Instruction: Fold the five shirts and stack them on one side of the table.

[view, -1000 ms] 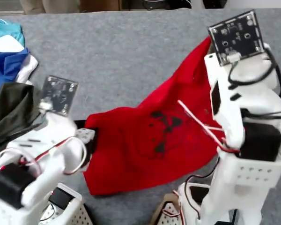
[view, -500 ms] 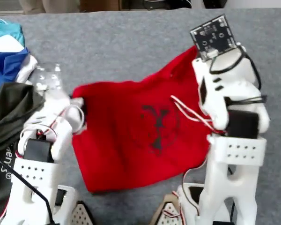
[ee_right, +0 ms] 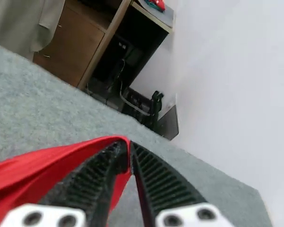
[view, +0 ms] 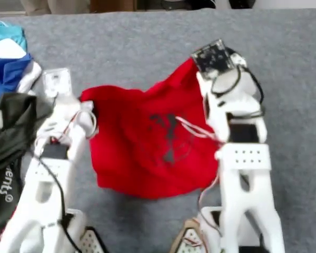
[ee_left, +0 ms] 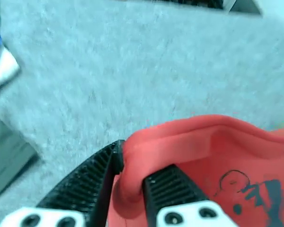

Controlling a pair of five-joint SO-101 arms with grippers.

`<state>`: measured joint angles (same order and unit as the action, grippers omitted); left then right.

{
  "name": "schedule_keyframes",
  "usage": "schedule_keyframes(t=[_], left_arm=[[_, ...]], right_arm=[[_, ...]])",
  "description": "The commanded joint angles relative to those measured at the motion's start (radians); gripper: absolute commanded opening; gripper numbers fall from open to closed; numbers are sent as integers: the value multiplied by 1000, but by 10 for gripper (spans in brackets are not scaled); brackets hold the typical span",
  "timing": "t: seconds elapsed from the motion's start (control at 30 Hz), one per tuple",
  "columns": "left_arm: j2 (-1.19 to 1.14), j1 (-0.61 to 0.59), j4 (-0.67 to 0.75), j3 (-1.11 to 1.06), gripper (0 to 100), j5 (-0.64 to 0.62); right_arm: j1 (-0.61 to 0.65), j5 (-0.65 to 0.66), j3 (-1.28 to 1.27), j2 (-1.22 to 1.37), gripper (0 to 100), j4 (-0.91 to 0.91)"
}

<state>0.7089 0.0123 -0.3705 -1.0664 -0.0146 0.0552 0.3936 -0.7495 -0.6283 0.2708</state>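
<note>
Holding the red shirt [view: 142,150] mid-frame, I see my left gripper [ee_left: 132,163] and right gripper [ee_right: 128,147] each clamped on an edge.

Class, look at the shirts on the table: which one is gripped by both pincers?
The red shirt: the left pincer and right pincer each clamp its edge; the other shirts lie heaped aside, ungripped.

This looks like a lab or office workroom. Beyond the right claw [ee_right: 128,144], past the grey-covered desk [ee_right: 28,104], stand a wooden cabinet [ee_right: 80,42], a dark shelf [ee_right: 132,42] with cables [ee_right: 124,99], and a plain white wall [ee_right: 227,71].
</note>
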Motion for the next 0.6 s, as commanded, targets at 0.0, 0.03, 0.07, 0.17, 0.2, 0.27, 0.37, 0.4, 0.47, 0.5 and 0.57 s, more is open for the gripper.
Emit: schedule_keyframes(t=[0.0,0.03,0.07,0.17,0.2,0.27,0.37,0.4,0.47,0.5,0.57], left_arm=[[-166,-11,37,146,20,9],[-222,-12,35,193,20,9],[-275,-20,35,241,20,8],[-432,-49,34,402,20,3],[-483,-63,32,456,20,2],[-579,-83,32,557,20,2],[-696,-106,2,698,20,3],[-733,-107,-23,750,20,3],[-791,-120,-77,845,20,2],[-817,-126,-97,890,20,2],[-857,-138,-126,968,20,0]], right_arm=[[12,-5,7,87,5,-81],[12,-6,27,127,5,-95],[8,-21,53,173,5,-104],[-10,-58,185,318,5,-107],[-18,-60,237,369,5,-106],[-27,-60,351,466,5,-106],[-28,-54,515,598,5,-104],[-28,-54,570,639,5,-104],[-27,-52,684,717,5,-104],[-27,-52,739,756,5,-104],[-27,-52,854,832,5,-103]])
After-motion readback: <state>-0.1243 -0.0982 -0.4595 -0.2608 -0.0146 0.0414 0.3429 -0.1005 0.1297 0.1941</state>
